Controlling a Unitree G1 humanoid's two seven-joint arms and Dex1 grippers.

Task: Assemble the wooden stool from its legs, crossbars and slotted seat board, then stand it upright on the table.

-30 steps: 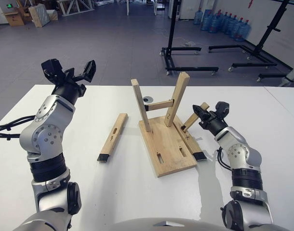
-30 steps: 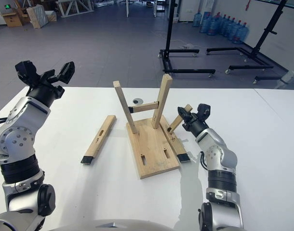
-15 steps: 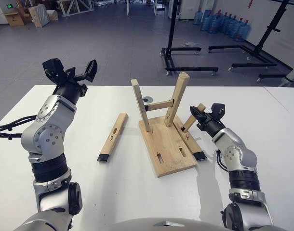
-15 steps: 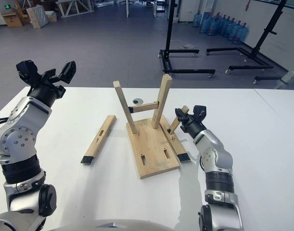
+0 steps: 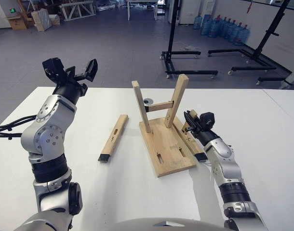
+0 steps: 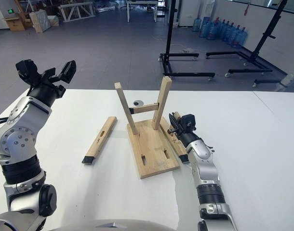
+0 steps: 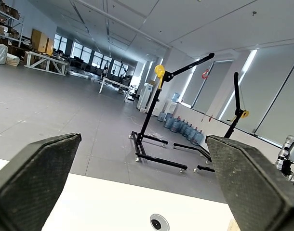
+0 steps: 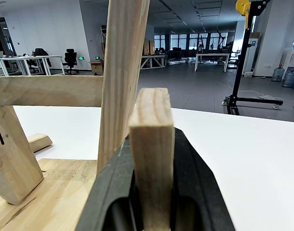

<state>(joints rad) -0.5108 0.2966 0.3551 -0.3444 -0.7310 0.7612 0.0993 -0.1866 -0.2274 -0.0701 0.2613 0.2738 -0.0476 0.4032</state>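
The slotted seat board (image 5: 167, 148) lies flat on the white table (image 5: 137, 192). Two legs (image 5: 141, 107) (image 5: 176, 100) stand in its slots, joined by a crossbar (image 5: 160, 106). A third leg (image 5: 195, 144) lies along the board's right edge, with my right gripper (image 5: 193, 121) shut on a short crossbar that stands up from it. The right wrist view has that short crossbar's end (image 8: 152, 159) clamped between the black fingers (image 8: 113, 192), close to the upright leg (image 8: 120, 72). A fourth loose leg (image 5: 113, 137) lies left of the board. My left gripper (image 5: 70, 72) is raised at the far left, open and holding nothing (image 7: 142, 178).
A round cable hole (image 5: 148, 101) sits in the table behind the stool parts. Black wheeled stands (image 5: 188, 57) and water bottles (image 5: 224, 28) are on the floor beyond the far edge. Bare table lies in front of the board and to the right.
My right gripper has moved a little left and down, still shut. The left arm has stayed put.
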